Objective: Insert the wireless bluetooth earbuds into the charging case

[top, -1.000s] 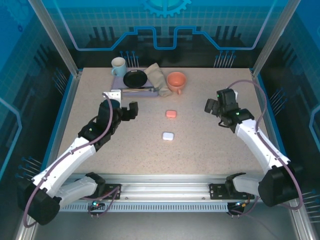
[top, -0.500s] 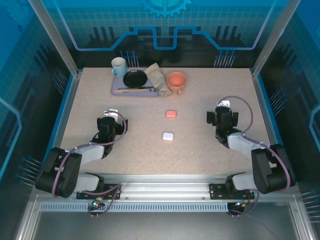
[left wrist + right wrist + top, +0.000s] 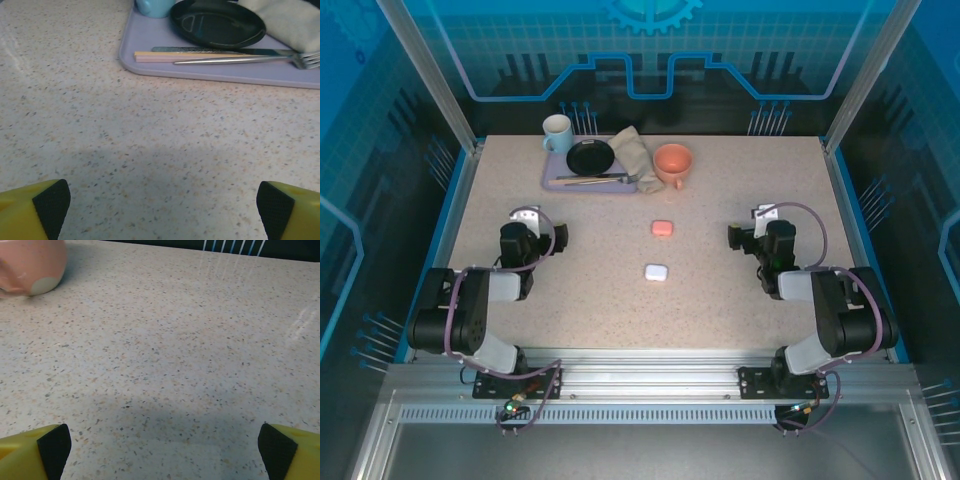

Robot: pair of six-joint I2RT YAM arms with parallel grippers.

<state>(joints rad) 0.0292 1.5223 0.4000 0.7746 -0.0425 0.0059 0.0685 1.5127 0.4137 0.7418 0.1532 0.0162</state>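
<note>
Two small closed cases lie mid-table: a salmon-pink case (image 3: 662, 228) and, nearer the arms, a white case (image 3: 656, 271). No earbuds can be seen; they are hidden or out of view. My left gripper (image 3: 532, 233) rests low over the table left of the cases, well apart from them. It is open, its yellow fingertips (image 3: 47, 202) spread wide over bare tabletop, with nothing between them around the left gripper (image 3: 162, 205). My right gripper (image 3: 756, 233) sits low to the right of the cases, also open and empty. In its wrist view the right gripper (image 3: 164, 447) faces bare table.
A lavender tray (image 3: 555, 176) at the back holds a black plate (image 3: 590, 157), a light blue mug (image 3: 557, 132), chopsticks and a fork (image 3: 240, 60), and a beige cloth (image 3: 632, 152). An orange-pink cup (image 3: 673, 162) stands beside it; the same cup (image 3: 30, 265) appears far left.
Both arms have folded back toward their bases. The grippers came down from raised, extended poses to low positions left and right of the cases. The cases did not move.
</note>
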